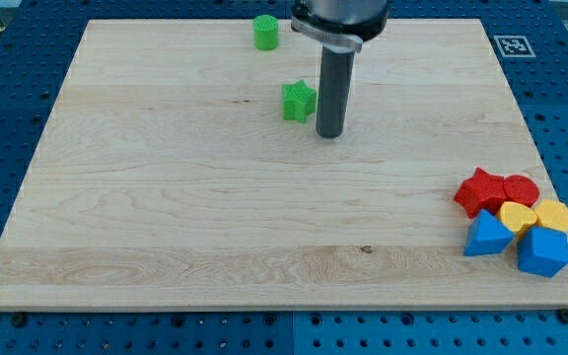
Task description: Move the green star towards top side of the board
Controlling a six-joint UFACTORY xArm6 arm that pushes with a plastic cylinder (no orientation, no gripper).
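Note:
The green star [299,101] lies on the wooden board [215,217], a little above the board's middle. My tip [329,133] stands just to the star's right and slightly below it, close beside it; I cannot tell whether they touch. The rod rises from the tip to the view's top. A green cylinder [266,33] stands near the board's top edge, up and left of the star.
A cluster of blocks sits at the board's right edge near the bottom: a red star [479,190], a red cylinder [521,188], two yellow blocks [517,216] [554,214], and two blue blocks [486,236] [542,251]. A marker tag [512,44] is off the board's top right corner.

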